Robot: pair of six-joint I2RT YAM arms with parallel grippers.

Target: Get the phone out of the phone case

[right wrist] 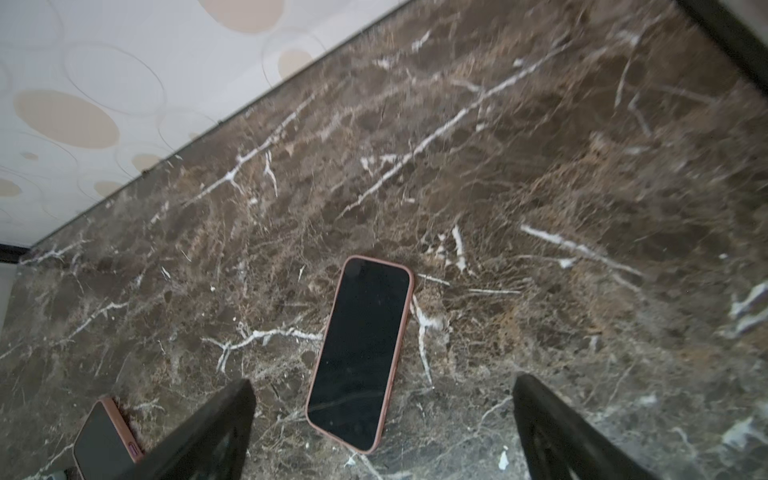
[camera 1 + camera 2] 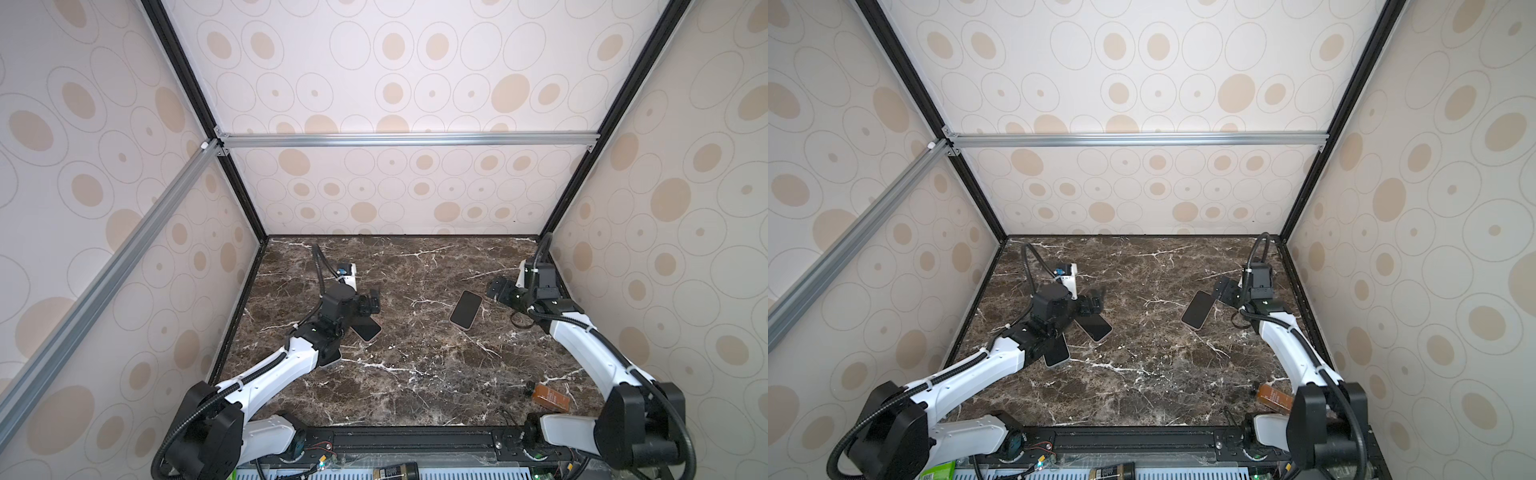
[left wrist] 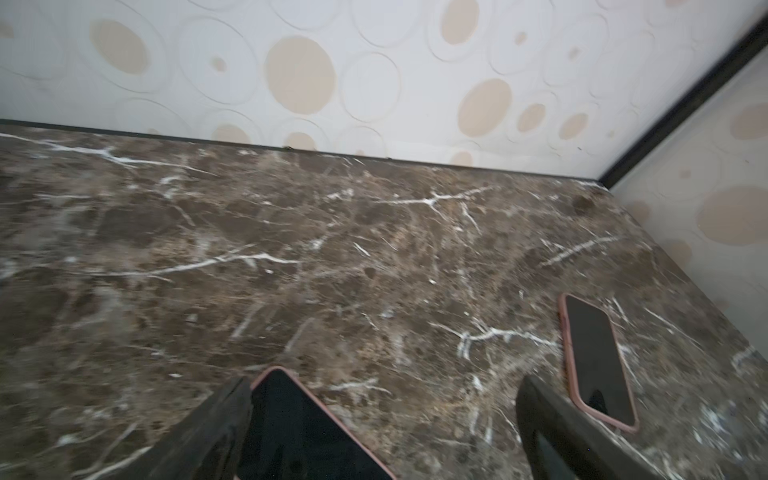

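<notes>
The phone [image 1: 359, 353] lies flat and screen-up in its pink phone case [image 1: 395, 353], on the right part of the marble surface [image 2: 415, 365]. It sits just ahead of the right hand [image 1: 384, 381], whose jaws stand wide and empty. The glass is dark and glossy, and the case shows only as a thin, snug rim. The reach looks best aimed low at one corner, so a finger can catch that rim and peel it back rather than slide on glass. The left hand [image 3: 384, 382], also open and holding nothing, hangs close by another cased phone [image 3: 299, 428].
</notes>
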